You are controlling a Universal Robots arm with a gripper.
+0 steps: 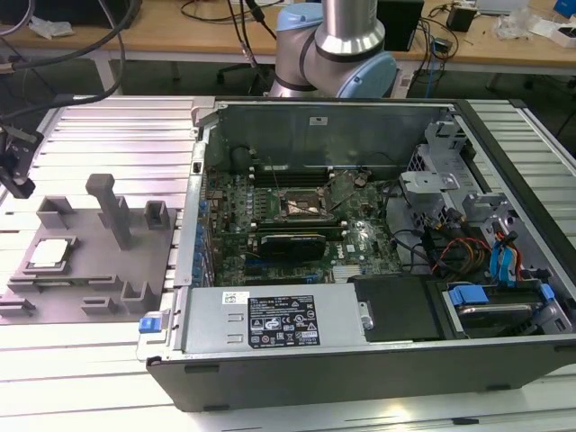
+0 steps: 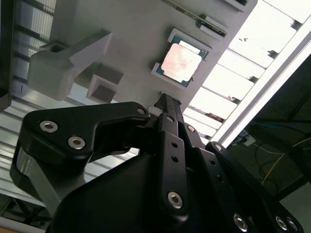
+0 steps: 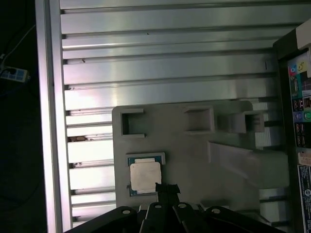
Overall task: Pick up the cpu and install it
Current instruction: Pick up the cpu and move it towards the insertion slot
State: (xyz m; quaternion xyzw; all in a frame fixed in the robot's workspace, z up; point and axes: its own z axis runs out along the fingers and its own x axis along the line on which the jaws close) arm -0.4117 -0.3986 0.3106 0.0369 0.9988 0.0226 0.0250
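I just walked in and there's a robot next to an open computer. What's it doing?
The robot arm's gripper hangs over the cpu, a small silvery square chip. The chip lies in its holder on a gray plate, on the table beside the open computer case. It has not been picked up yet. The black socket sits on the board inside the case, well away from the chip.

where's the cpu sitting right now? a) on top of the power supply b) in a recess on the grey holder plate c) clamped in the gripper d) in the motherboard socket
b: the cpu lies in a recess of the grey holder plate, outside the computer case.
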